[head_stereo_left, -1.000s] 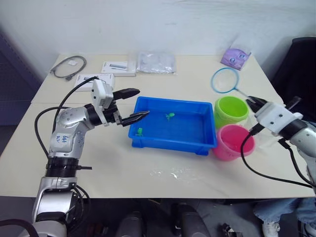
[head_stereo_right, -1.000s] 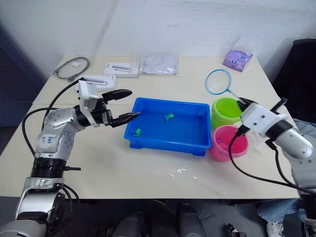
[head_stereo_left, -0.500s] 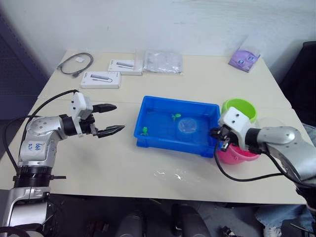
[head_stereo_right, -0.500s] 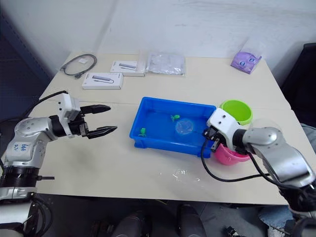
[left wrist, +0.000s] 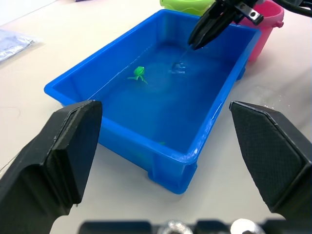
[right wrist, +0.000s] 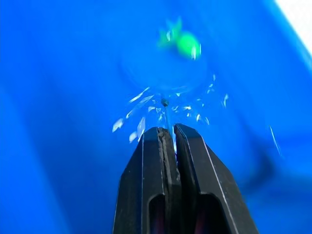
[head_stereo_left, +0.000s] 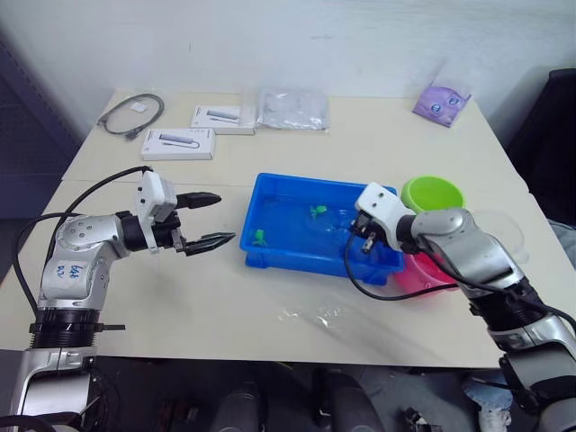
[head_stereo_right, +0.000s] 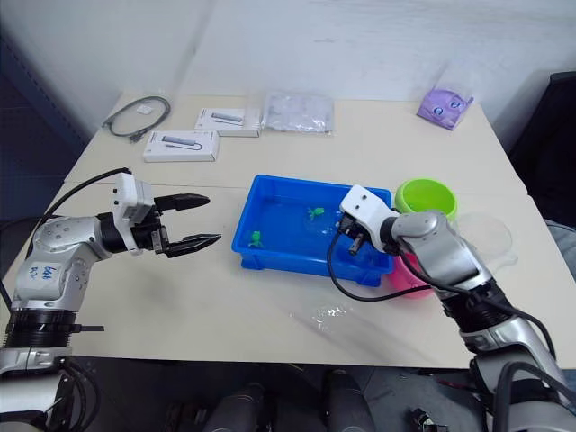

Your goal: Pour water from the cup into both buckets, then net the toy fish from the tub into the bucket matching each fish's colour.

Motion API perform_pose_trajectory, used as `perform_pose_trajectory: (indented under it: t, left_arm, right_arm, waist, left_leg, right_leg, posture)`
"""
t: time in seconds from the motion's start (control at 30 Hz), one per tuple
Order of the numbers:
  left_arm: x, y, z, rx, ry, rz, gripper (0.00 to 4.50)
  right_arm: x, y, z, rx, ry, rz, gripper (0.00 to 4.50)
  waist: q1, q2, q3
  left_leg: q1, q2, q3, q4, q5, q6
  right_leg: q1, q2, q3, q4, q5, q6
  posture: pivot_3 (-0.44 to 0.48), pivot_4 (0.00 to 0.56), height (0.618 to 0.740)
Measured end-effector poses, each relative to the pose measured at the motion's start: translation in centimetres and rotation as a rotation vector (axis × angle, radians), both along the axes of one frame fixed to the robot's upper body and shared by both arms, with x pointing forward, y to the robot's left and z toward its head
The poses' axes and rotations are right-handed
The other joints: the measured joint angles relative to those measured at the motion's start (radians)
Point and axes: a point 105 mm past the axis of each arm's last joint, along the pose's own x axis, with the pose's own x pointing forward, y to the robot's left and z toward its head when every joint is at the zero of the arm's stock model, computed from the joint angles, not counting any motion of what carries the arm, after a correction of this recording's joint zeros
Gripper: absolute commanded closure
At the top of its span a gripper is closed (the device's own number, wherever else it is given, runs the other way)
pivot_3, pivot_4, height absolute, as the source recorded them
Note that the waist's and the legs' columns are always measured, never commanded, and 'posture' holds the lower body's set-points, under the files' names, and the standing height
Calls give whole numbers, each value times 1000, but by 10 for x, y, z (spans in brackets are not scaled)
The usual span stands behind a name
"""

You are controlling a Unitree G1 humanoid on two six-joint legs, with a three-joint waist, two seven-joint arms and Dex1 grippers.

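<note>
Blue tub (head_stereo_left: 270, 256) sits mid-table, water in it; right gripper (left wrist: 202, 36) is over its end nearest the buckets, fingers pinched tight on the thin net handle, with the hoop (right wrist: 163, 73) dipped in the water beside one green fish (right wrist: 184, 44). A second green fish (head_stereo_left: 259, 238) lies toward the tub's opposite end. Lime bucket (head_stereo_left: 432, 193) and pink bucket (head_stereo_left: 421, 274) stand together just past the tub, toward the table's right edge. Clear cup (head_stereo_left: 502, 236) appears to stand behind the right forearm, near the right edge; poorly seen. Left gripper (head_stereo_left: 205, 220) hovers off the tub's left end, fingers spread wide, holding nothing.

Progress, as judged: pouring looks finished and netting is in hand. No pink fish visible in the tub, so those may already be sorted. At least two green fish remain for the lime bucket
</note>
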Motion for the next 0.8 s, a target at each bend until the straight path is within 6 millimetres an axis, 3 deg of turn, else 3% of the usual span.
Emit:
perform_pose_trajectory:
  t: [0.2,0.5,0.8]
  left_arm:
    - [-1,1,-5,-1,13,5,11]
    - [-1,-6,-1,-42,-9,-17,11]
    - [10,-41,36,-183,-127,-103,11]
  right_arm:
    - [-3,7,9,75,-39,2,4500]
    - [-40,-10,22,112,-142,80,4500]
    - [-77,-39,47,207,-222,43,4500]
  waist:
    - [6,0,0]
    - [6,0,0]
    - [12,0,0]
  left_leg:
    - [-2,0,-1,0,0,0]
    - [-2,0,0,1,0,1]
    - [-2,-1,0,1,0,1]
  right_leg:
    - [0,-1,-3,-1,0,0]
    - [0,0,-3,-1,0,1]
    - [1,0,-2,-1,1,2]
  posture:
    - [0,150,740]
    - [0,150,740]
    - [0,150,740]
